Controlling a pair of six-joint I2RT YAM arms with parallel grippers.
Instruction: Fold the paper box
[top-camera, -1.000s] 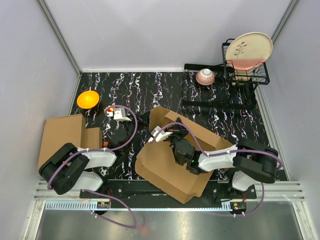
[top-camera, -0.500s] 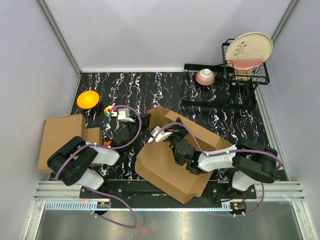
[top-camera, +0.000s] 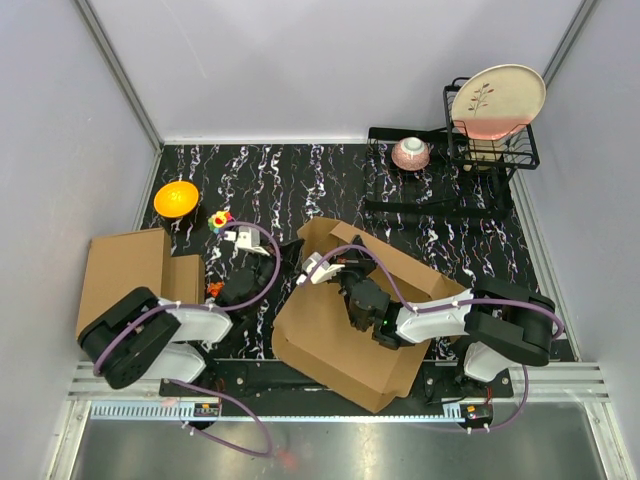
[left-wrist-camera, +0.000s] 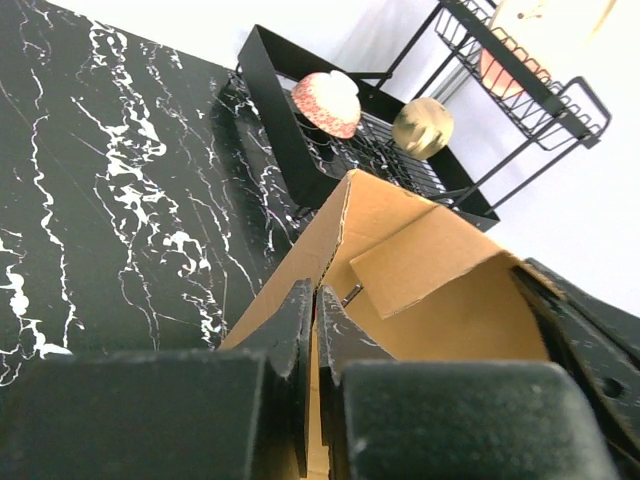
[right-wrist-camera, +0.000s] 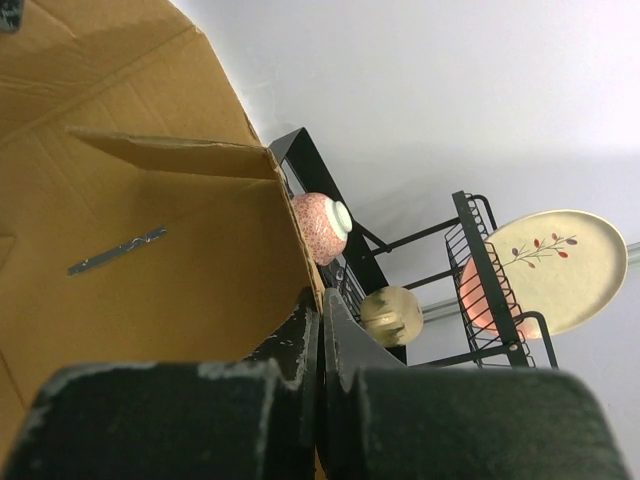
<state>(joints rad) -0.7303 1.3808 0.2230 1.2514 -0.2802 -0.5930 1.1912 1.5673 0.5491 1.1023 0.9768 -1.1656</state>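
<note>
Cardboard boxes 2: open box, flat box | left fingers, right fingers seemingly clamp open box

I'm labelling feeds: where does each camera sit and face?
Top: above and behind, looking down at table and box; left arm, right arm show.
Left wrist: low, facing the rack past the box; left hand shows.
Right wrist: at the box wall, facing the rack; right hand shows.
Both wrists share box, rack, bowl.

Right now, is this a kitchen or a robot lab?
Probably a robot lab booth dressed like a kitchen: plain white walls around a marbled table, a dish rack holding a plate, and a left arm and right arm gripping a cardboard box.
</note>
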